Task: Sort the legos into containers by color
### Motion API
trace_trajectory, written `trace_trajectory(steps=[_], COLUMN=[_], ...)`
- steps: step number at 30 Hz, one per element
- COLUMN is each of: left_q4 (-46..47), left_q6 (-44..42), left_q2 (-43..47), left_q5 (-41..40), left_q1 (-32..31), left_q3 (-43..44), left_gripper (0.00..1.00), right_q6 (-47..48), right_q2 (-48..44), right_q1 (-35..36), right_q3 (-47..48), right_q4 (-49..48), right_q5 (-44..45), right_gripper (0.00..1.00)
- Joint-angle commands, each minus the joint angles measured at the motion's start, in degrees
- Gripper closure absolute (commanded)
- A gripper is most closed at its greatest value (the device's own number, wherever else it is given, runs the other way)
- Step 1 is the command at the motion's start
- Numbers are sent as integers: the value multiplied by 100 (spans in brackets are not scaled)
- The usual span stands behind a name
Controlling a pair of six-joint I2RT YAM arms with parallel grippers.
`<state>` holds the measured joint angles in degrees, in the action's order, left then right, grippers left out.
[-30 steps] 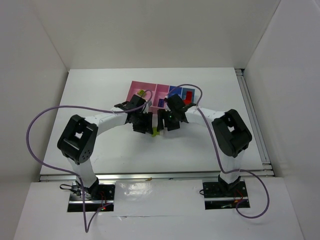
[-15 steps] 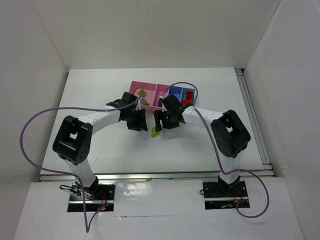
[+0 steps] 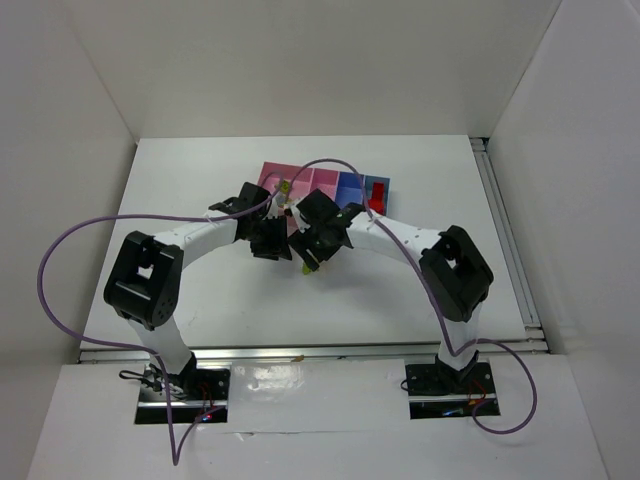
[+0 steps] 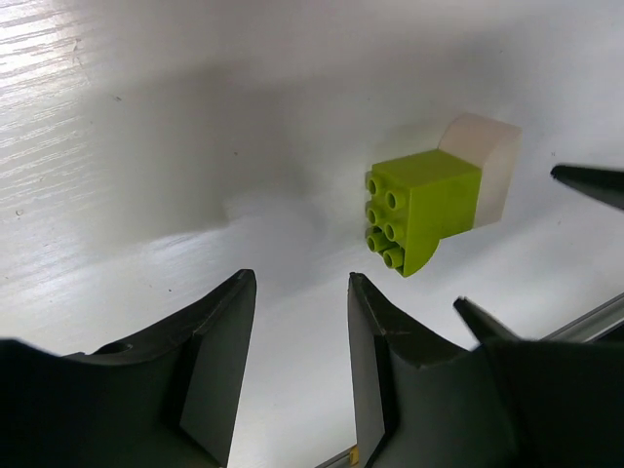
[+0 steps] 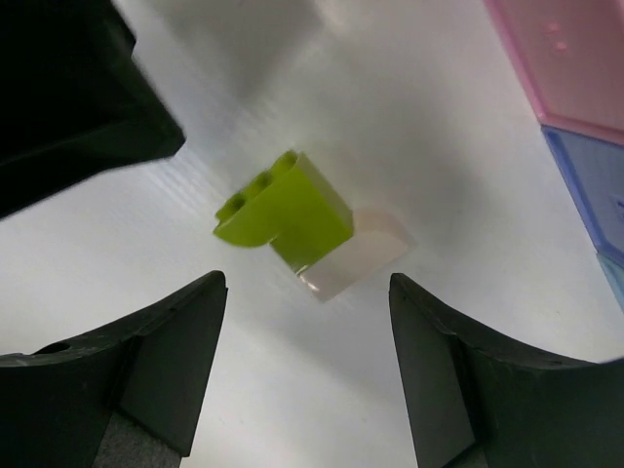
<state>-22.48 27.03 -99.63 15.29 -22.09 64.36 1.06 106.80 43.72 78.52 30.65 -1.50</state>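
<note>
Left gripper point(image 4: 300, 292): jaws spread, nothing between them, touching no brick.
Right gripper point(image 5: 304, 292): jaws spread wide, empty.
Yellow-green glossy plastic lego brick point(image 4: 424, 210): lies on its side on the white tabletop point(image 4: 146, 117), studs facing sideways. It sits ahead of the left jaws, off to the right in that wrist view and apart from both fingers. It sits ahead of the right jaws, in line with the gap between them, untouched.
Whitish plastic lego brick point(image 4: 487, 161): touches the yellow-green brick on the end away from the left jaws, which is the end nearer the right jaws.
Pink shallow plastic bin point(image 5: 565, 58): beyond the right jaws, toward the upper right of that view, apart from the two bricks.
Light blue shallow plastic bin point(image 5: 595, 175): joined to the pink bin, off to the side of the right jaws.
Red plastic lego brick point(image 3: 377, 195): inside a light blue bin, beyond both pairs of jaws.
Gripper spacing: the two stand close together, facing each other over the two bricks.
</note>
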Motion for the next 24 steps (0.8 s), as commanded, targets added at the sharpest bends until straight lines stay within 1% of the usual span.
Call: trace_trajectory(steps=[1,2,4,7,9,11,13,16,17,20,21,22,24], left_q4=[-20,-72,-72,-72,-72,-72,-274,-485,-485,-485,-485,-433,-433], left_q6=[-66,-66,-14,-13,-83,-399,-671,-795,-795,-743,-656,-655,-655], left_q2=[129,76,76,76,76,76,-29,-135,-135,-205,-205,-266,-329], left_q5=[-35,-96,-96,132,132,281,142,88,88,36,36,36,1], left_q1=[90,90,152,406,407,407,258,21,-32,-278,-383,-445,-707], left_q3=[33,33,33,33,33,155,444,700,779,990,1043,1044,1219], left_gripper=[47,47,47,47,47,40,30,17,15,15,19,19,19], right_q6=[799,799,799,642,466,185,-148,-544,-641,-1133,-1239,-1309,-1617], right_q2=[94,252,253,-97,-510,-1035,-1336,-1811,-1925,-2277,-2400,-2401,-2576], right_q1=[355,417,418,365,304,181,40,-285,-373,-750,-864,-1109,-1417], right_q3=[505,558,559,183,-20,-398,-600,-908,-1057,-1242,-1373,-1444,-1602], right_q4=[633,800,802,398,74,-164,-428,-543,-543,-657,-657,-709,-763], right_q5=[561,650,651,502,414,186,-7,-79,-79,-27,-87,-201,-202], right_gripper=[26,26,26,27,29,29,29,28,28,28,28,28,30])
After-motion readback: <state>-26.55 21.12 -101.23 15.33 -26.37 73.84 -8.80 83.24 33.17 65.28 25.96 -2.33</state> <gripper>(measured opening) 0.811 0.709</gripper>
